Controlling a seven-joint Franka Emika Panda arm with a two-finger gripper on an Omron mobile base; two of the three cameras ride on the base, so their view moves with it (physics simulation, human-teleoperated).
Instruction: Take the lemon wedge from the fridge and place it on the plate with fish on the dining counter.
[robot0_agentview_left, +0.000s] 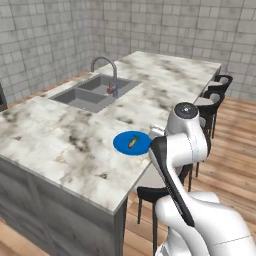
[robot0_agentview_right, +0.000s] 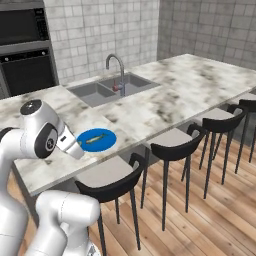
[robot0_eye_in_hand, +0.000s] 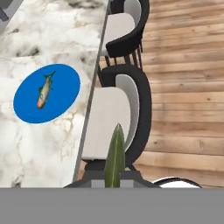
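Between the fingertips at the bottom of the hand view stands the lemon wedge (robot0_eye_in_hand: 115, 155), a thin yellow-green sliver pinched upright by the nearly closed gripper (robot0_eye_in_hand: 114, 177). Such a tight pinch suits so slim a piece, which would likely slip from looser jaws. The wedge hangs off the counter's edge, over the pale seat of a black stool (robot0_eye_in_hand: 114, 114) and the wooden floor (robot0_eye_in_hand: 188, 78), so it is not yet above its target.

To the left in that view lies the blue plate (robot0_eye_in_hand: 61, 78) with the fish (robot0_eye_in_hand: 44, 90) stretched along its middle, leaving bare blue on both sides where the wedge could sit without landing on the fish. From the left base view the plate (robot0_agentview_left: 121, 143) rests near the counter's stool-side edge, just beside the arm's wrist, which is probably why the base has parked here: the reach is short.

Farther out, the dining counter (robot0_agentview_left: 60, 140) runs away toward the steel sink (robot0_agentview_left: 92, 92) and its curved faucet (robot0_agentview_left: 106, 67), well apart from the plate. My judgement is that the carry is almost done; the hand needs a small shift over the plate, then a release.
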